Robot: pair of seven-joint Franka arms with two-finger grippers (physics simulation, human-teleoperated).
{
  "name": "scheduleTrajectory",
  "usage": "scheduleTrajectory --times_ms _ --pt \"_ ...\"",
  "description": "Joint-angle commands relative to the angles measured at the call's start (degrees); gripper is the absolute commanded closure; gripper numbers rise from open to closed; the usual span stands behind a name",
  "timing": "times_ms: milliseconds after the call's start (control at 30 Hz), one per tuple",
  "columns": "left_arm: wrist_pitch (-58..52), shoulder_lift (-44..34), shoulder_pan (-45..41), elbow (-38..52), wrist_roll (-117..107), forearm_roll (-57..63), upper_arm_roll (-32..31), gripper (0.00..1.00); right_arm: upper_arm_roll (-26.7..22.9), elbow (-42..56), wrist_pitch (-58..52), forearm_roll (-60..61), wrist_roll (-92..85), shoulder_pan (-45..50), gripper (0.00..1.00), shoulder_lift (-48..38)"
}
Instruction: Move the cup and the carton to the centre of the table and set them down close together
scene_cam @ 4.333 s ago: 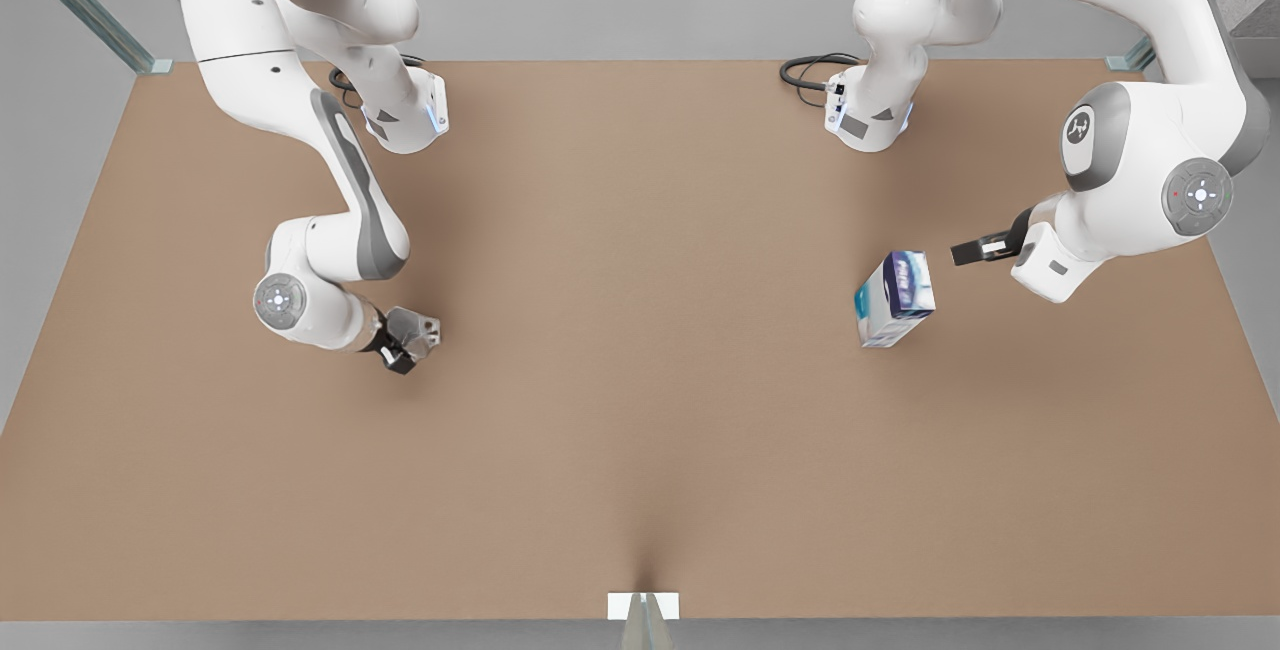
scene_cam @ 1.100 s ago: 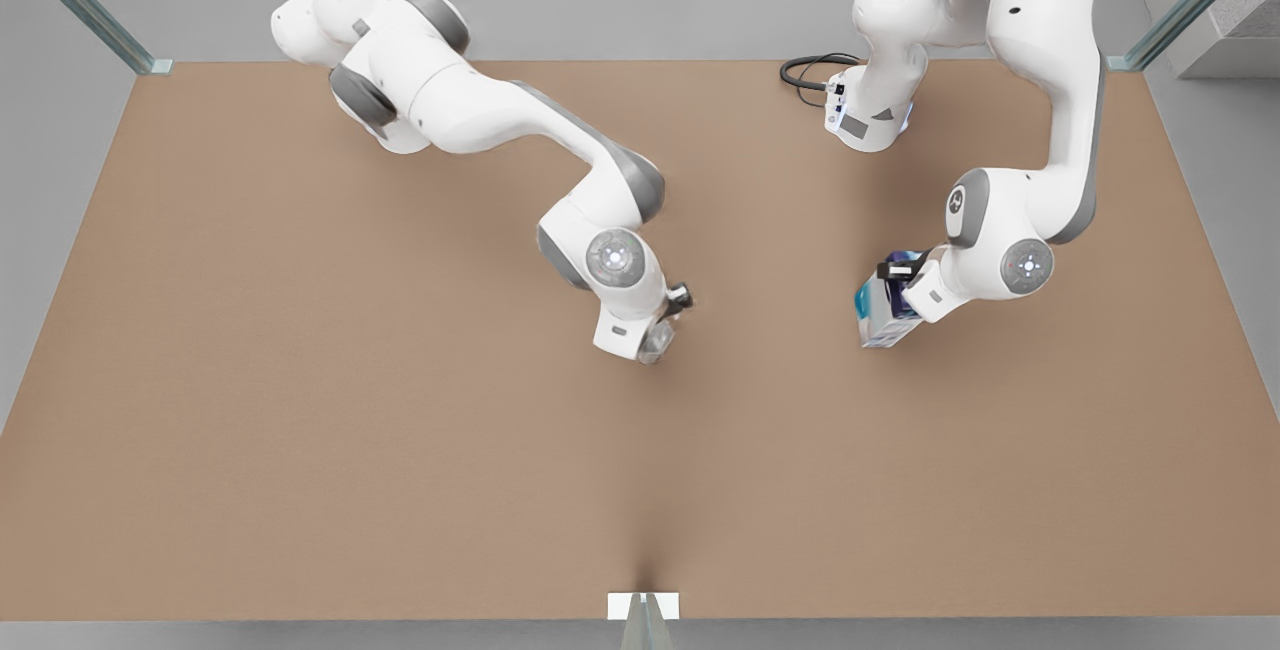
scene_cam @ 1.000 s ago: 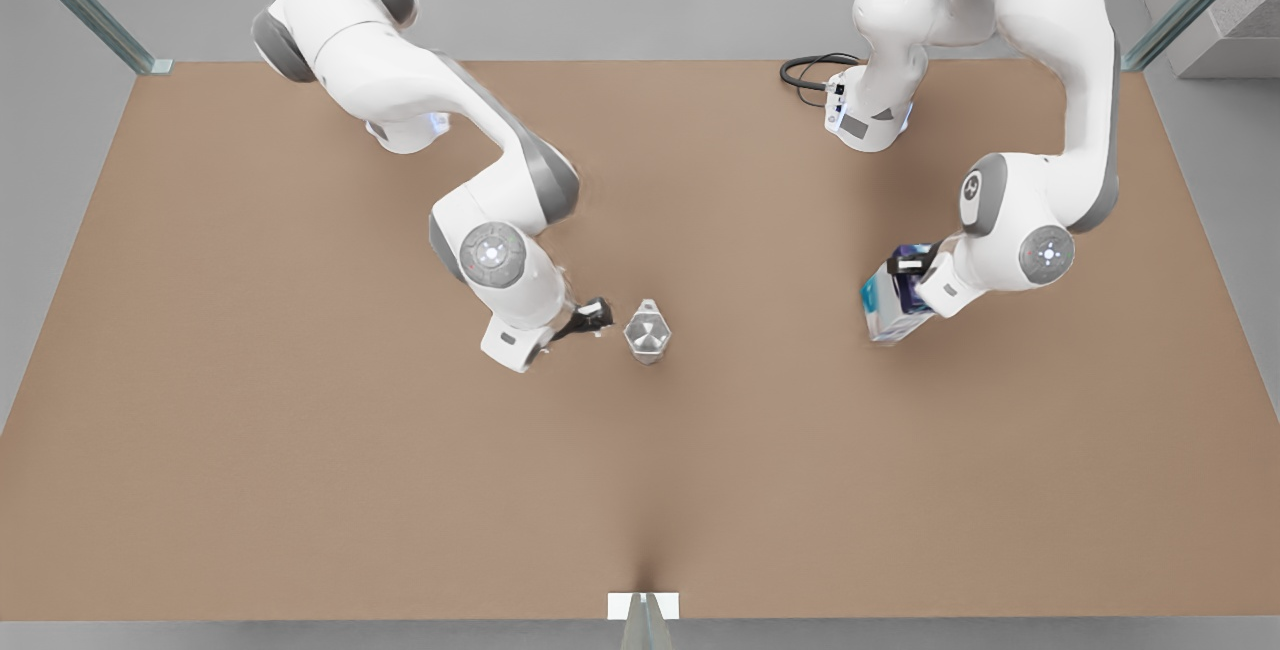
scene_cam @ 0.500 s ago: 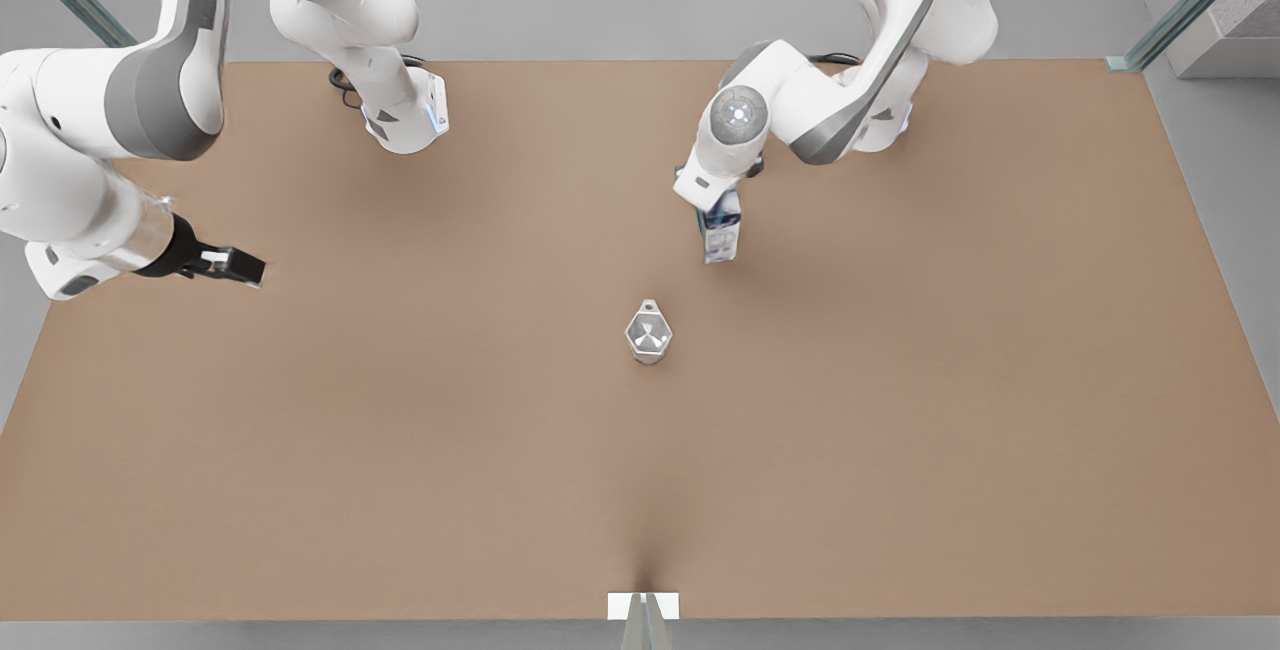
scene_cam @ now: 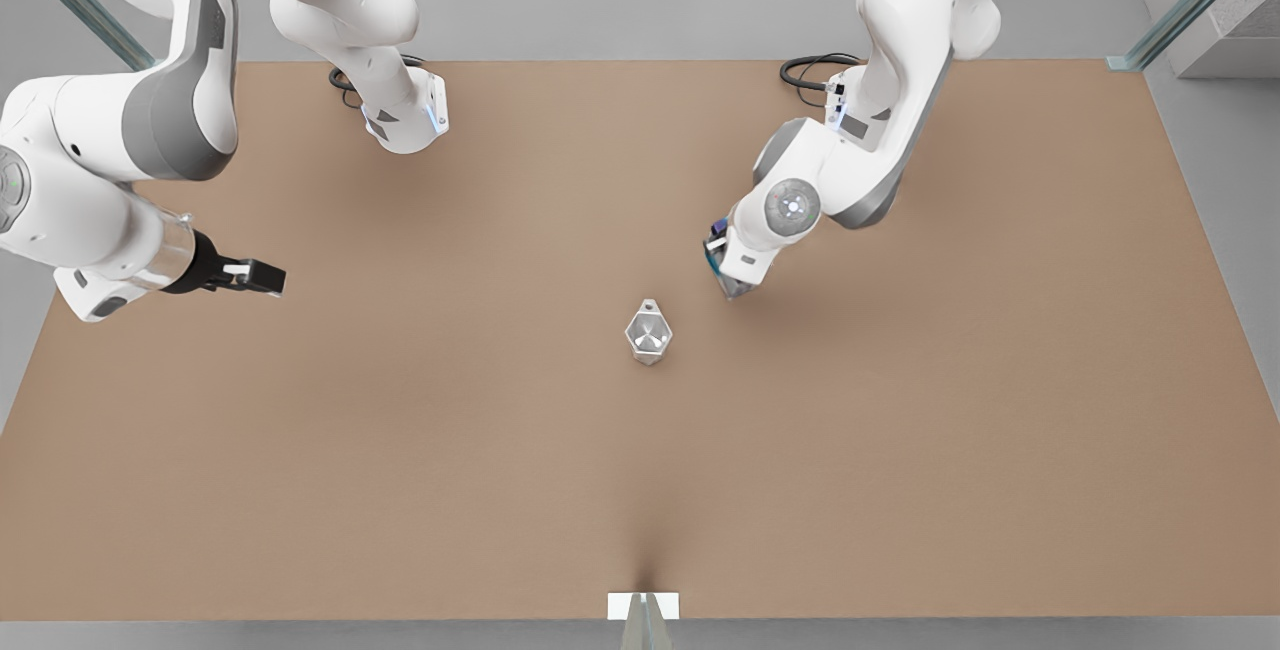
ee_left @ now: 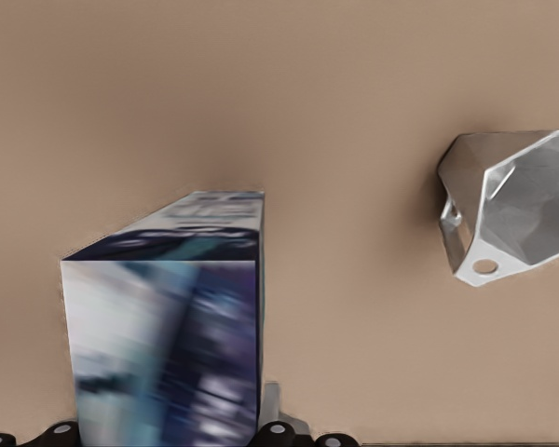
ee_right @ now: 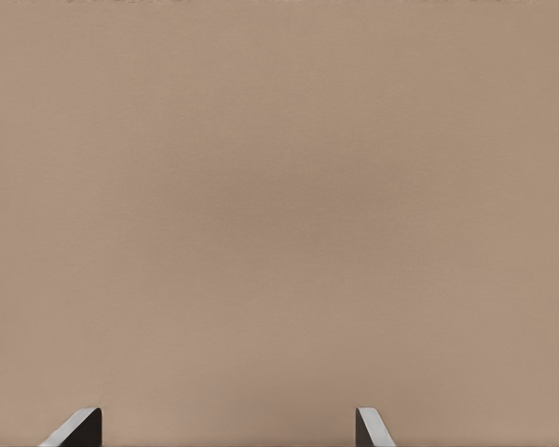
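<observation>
The cup stands upright near the middle of the surface, with its open mouth facing up and its small tab pointing toward the far edge. Nothing lies inside it, as far as the left wrist view shows. The carton is just beside the cup on the front view's right, a little farther back, with a gap of bare surface between them. In the front view only a blue and teal edge of the carton shows under the wrist of the arm. The left end effector has the carton in its grip, its fingers closed against the box. The right end effector hovers over the surface at the front view's left, well apart from both things, and its fingers are spread wide with nothing between them.

Half a second ago the carton hung farther back from the cup; now it is closer. The cup has not moved. The right end effector has shifted only slightly.
</observation>
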Motion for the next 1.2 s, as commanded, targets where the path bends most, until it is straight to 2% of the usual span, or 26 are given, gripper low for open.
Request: scheduleTrajectory --times_ms 0,200,467,500,1167 --pt "0.1 0.0 -0.2 0.0 -0.1 -2.0 0.0 0.35 0.0 0.1 0.0 0.0 0.0 0.0 0.00 0.0" --pt "-0.4 4.1 -3.6 5.5 -6.6 -2.9 0.0 0.34 -0.2 1.8 -1.2 0.0 -0.5 0.0 0.00 1.0" --pt "6.5 7.9 -5.6 5.7 -7.6 -5.0 0.0 0.32 -0.5 2.6 -2.0 -0.3 -0.9 -0.5 0.00 1.7" --pt "6.5 8.2 -5.6 5.7 -7.1 -4.9 0.0 0.00 -0.5 2.6 -2.0 -0.3 -0.9 -0.5 0.00 1.8" --pt "1.8 6.2 -5.6 7.2 -7.8 -4.9 0.4 0.00 -0.4 4.1 -2.9 -0.1 -0.9 -0.5 0.00 2.6"
